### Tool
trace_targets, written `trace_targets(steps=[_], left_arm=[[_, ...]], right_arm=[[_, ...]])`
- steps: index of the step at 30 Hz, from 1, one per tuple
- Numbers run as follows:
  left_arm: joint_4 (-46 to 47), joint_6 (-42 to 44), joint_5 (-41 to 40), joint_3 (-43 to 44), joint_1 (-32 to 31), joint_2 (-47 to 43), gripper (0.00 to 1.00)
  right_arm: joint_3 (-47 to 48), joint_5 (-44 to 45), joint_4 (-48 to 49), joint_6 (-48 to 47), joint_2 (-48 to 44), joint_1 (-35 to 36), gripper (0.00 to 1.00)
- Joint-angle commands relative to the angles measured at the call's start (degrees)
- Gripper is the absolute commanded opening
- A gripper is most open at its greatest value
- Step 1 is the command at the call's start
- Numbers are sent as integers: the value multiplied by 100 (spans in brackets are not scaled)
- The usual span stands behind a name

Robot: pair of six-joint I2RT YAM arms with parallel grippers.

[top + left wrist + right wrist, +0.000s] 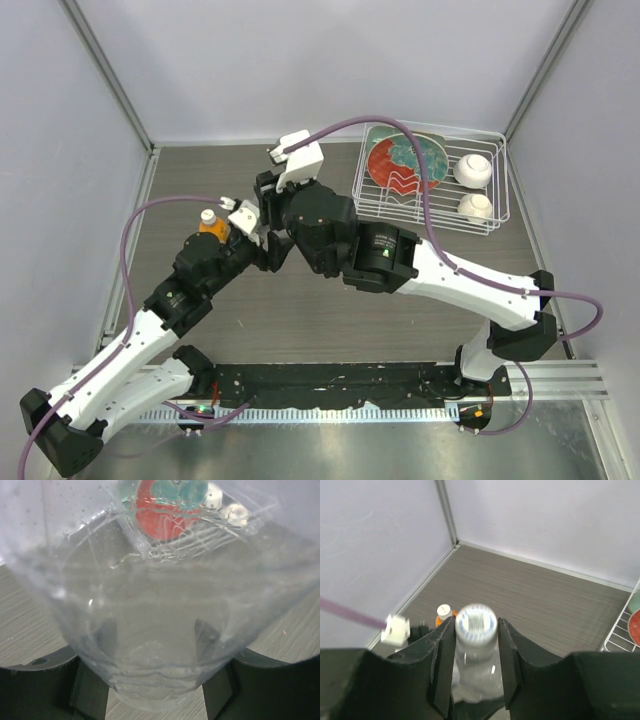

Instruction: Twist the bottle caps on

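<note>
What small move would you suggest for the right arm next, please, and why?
I would probably rotate the right tool about its own axis to screw the white cap down: its fingers flank the cap, which sits atop the clear bottle, and the left tool grips the bottle's body. Whether the cap is already tight cannot be seen.

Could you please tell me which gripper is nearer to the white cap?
Right. The right gripper pinches the cap; the left gripper holds the bottle lower down.
</note>
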Motion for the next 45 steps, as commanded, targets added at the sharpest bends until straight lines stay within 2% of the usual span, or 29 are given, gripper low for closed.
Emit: trace_targets(steps=[1, 5, 8, 12, 15, 18, 19, 20, 21, 23, 26, 30, 36, 45], left_arm=[[929, -636, -593, 41, 104, -61, 0], [903, -706, -374, -73, 104, -70, 0], [780, -785, 179, -152, 104, -87, 0], [657, -873, 909, -249, 104, -122, 0], [718, -768, 1743, -258, 104, -202, 0], [788, -688, 2989, -170, 104, -158, 0], [849, -584, 3454, -144, 104, -149, 0], [867, -496, 4364, -118, 104, -105, 0], [867, -408, 4912, -83, 104, -88, 0], [780, -179, 5896, -30, 104, -35, 0], [438, -4, 6454, 76, 104, -17, 0], [323, -55, 7235, 129, 95, -17, 0], [164, 15, 7572, 260, 60, 27, 0], [85, 138, 7572, 296, 51, 71, 0]], right_arm=[[152, -266, -377, 43, -121, 329, 48], [64, -817, -78, -27, -454, 329, 58], [-24, -1266, 89, -45, -736, 329, 66], [125, -1671, -409, -177, -1026, 320, 75], [274, -1673, -936, -361, -1246, 312, 78], [248, -1838, -1245, -590, -1527, 93, 80], [213, -2379, -1273, -643, -1614, -13, 80], [100, -2715, -1264, -704, -1694, -127, 80], [47, -3240, -1255, -739, -1860, -363, 80], [-172, -4917, -1246, -1044, -2010, -540, 79], [-437, -6596, -1238, -1284, -2230, -769, 79], [-464, -7726, -1203, -1346, -2231, -980, 77], [-455, -8606, -825, -1197, -1994, -1112, 75], [-367, -9134, -368, -889, -1598, -1297, 68]])
